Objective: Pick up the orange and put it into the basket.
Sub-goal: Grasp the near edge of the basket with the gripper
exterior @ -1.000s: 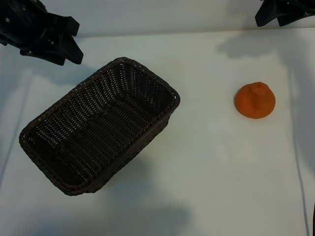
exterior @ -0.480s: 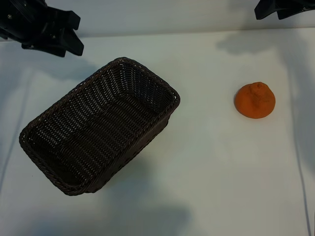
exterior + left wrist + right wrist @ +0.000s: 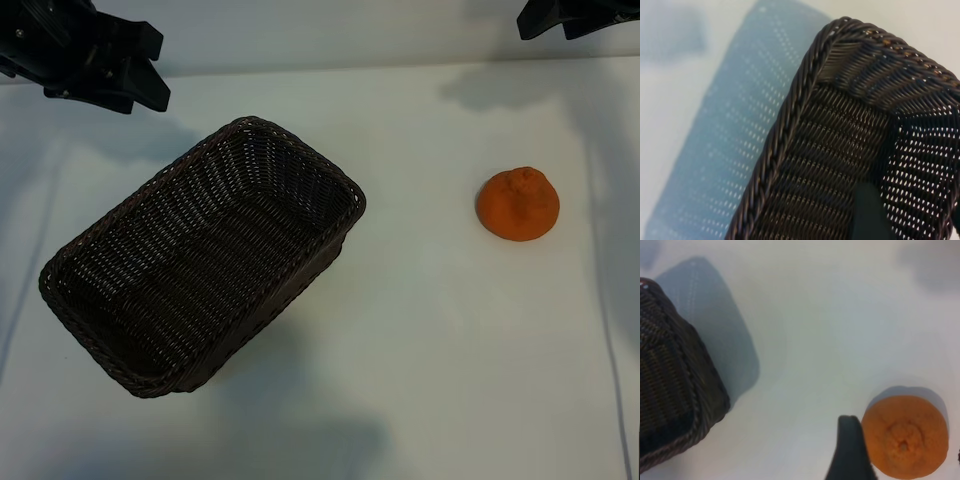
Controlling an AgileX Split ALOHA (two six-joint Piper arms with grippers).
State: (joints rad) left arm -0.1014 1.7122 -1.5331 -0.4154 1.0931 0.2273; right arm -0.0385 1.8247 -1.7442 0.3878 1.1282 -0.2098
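Observation:
The orange [image 3: 517, 204] sits alone on the white table at the right, its knobby top up. In the right wrist view the orange [image 3: 905, 436] shows from above, beside one dark finger [image 3: 850, 445]. The dark-brown wicker basket [image 3: 330, 170] lies diagonally at the left of the table and holds nothing. My left gripper [image 3: 152, 72] hovers open beyond the basket's far left corner, and its wrist view looks down at the braided rim [image 3: 785, 130]. My right gripper [image 3: 548, 18] is open at the top right edge, well above the orange and mostly out of view.
The white table [image 3: 430, 350] has bare surface between basket and orange and along the near side. A corner of the basket [image 3: 670, 385] shows in the right wrist view, far from the orange.
Over the first half second both grippers drew back a little toward the far edge. Since then nothing has moved. Orange and basket stay in place.

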